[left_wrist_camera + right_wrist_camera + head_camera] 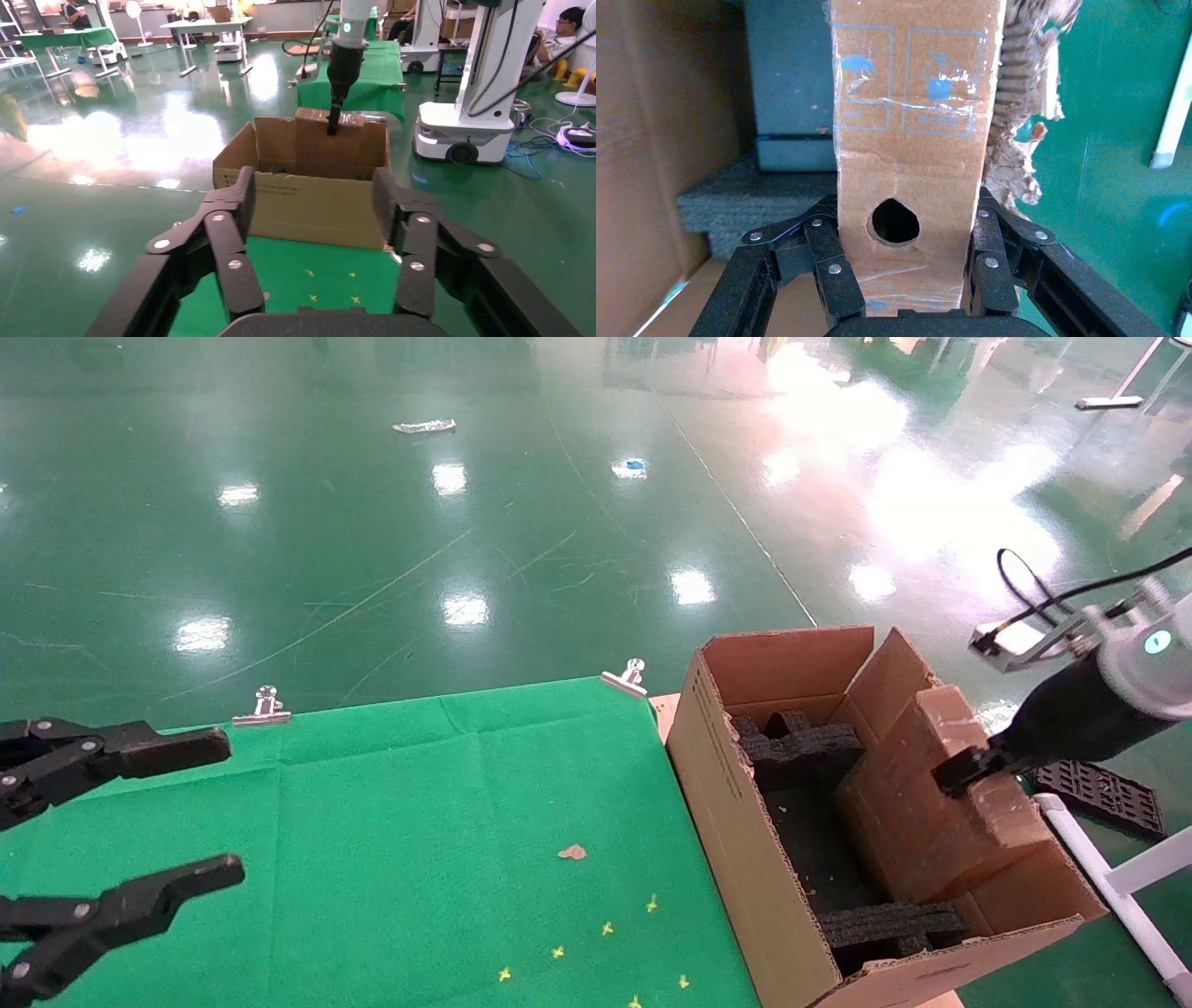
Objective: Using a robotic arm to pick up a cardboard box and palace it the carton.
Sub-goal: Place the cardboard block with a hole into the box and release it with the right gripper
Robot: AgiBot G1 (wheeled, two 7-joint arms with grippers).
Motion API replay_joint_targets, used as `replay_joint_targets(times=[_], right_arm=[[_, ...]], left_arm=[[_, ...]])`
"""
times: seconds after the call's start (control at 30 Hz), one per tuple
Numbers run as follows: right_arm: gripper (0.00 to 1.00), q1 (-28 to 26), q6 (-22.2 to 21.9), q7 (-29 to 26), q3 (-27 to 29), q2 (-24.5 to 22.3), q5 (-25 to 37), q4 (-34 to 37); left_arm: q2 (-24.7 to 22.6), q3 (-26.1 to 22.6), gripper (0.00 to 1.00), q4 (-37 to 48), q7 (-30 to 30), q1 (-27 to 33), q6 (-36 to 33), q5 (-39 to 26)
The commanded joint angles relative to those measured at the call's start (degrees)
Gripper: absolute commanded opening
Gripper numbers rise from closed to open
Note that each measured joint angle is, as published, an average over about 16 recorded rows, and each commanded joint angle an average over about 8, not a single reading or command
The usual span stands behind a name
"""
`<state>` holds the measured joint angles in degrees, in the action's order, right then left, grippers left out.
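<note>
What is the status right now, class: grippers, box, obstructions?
Right gripper shut on cardboard box, inside carton. Left gripper open, idle over table. Black foam inserts flank box.

The left gripper [313,210] hangs with jaws spread above the green cloth [316,270]. Beyond the cloth stands the carton [309,203]. The robotic arm [344,63] reaches down from above the carton, gripping the cardboard box [316,140] upright inside it.
</note>
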<state>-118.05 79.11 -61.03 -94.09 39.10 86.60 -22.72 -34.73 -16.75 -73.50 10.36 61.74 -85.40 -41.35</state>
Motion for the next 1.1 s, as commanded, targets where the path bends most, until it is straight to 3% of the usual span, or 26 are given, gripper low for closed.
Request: replay_joint_targets(times=[0.03,0.37,0.67,0.8,0.83,1.07,1.1], right_arm=[[0.00,1.7,-1.1,0.3,0.0,0.7,-0.4,1.7],[0.00,10.3,-7.7,3.9,1.2,3.8,-3.3,7.3],[0.00,20.4,-19.1,8.3,2.5,6.8,-5.6,10.1],[0.00,23.5,-22.2,9.8,3.1,7.5,-6.6,11.0],[0.06,24.0,-22.6,10.2,3.4,7.6,-7.0,11.1],[0.93,25.1,-22.3,13.5,4.6,7.5,-8.9,12.0],[1.00,25.0,-22.1,13.9,4.6,7.5,-9.0,12.1]], left_arm=[[0.0,0.0,1.00,0.0,0.0,0.0,0.0,0.0],[0.0,0.0,1.00,0.0,0.0,0.0,0.0,0.0],[0.0,-0.1,1.00,0.0,0.0,0.0,0.0,0.0],[0.0,-0.1,1.00,0.0,0.0,0.0,0.0,0.1],[0.0,-0.1,1.00,0.0,0.0,0.0,0.0,0.1],[0.0,-0.1,1.00,0.0,-0.1,0.0,0.0,0.1],[0.0,-0.1,1.00,0.0,-0.1,0.0,0.0,0.1]])
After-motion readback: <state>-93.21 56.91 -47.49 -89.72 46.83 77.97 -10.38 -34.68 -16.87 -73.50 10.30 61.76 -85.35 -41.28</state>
